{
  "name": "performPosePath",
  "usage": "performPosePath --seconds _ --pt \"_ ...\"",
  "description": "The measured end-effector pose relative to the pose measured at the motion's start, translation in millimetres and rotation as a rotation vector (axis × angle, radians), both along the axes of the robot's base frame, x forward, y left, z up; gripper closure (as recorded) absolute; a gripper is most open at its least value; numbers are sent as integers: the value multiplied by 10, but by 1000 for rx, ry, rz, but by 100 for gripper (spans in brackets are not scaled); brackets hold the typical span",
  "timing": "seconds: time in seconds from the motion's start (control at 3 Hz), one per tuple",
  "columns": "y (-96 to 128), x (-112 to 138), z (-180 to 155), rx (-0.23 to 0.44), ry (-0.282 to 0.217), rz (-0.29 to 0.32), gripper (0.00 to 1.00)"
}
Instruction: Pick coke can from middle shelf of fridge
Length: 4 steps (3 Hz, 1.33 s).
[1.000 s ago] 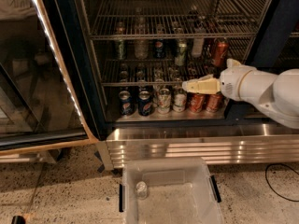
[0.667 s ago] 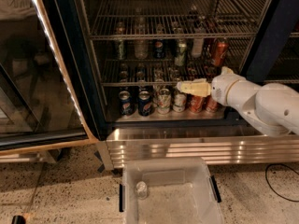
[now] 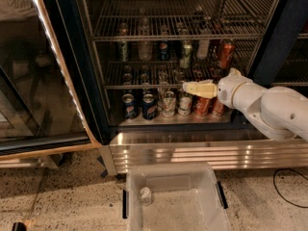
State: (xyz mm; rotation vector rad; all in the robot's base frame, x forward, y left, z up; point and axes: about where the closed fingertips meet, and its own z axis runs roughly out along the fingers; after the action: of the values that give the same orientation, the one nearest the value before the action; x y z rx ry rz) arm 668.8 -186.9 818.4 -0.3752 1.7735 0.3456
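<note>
The fridge (image 3: 72, 57) stands with its glass door (image 3: 33, 81) swung open to the left. The middle shelf (image 3: 144, 85) is a wire rack across its width. The coke can (image 3: 225, 54), dark red with a silver top, stands upright at the right end of that shelf. My gripper (image 3: 186, 87), pale yellow on a white arm (image 3: 269, 107), points left at the front edge of the middle shelf. It is below and left of the coke can, apart from it, and holds nothing.
Blue Pepsi cans (image 3: 149, 106), silver cans (image 3: 168, 104) and two red cans (image 3: 202, 106) stand on the fridge floor below the gripper. A green-and-white can (image 3: 186, 54) and bottles stand on the middle shelf. A clear plastic bin (image 3: 175, 201) sits on the floor before the ribbed steel base (image 3: 192, 150).
The arm has slid left along the front of the middle shelf, and the gripper tip is now farther left, over the silver cans.
</note>
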Motion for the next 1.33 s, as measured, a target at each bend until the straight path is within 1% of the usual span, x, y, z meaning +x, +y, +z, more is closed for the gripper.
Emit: performPosePath --seconds 0.33,0.67,1.0,1.33 --pt "41 61 -63 25 -2 0 0" --pt "8 257 -161 89 -33 -38 0" --pt "-37 526 -336 142 -66 -96 19" --pt "-109 751 -472 154 -91 -151 37"
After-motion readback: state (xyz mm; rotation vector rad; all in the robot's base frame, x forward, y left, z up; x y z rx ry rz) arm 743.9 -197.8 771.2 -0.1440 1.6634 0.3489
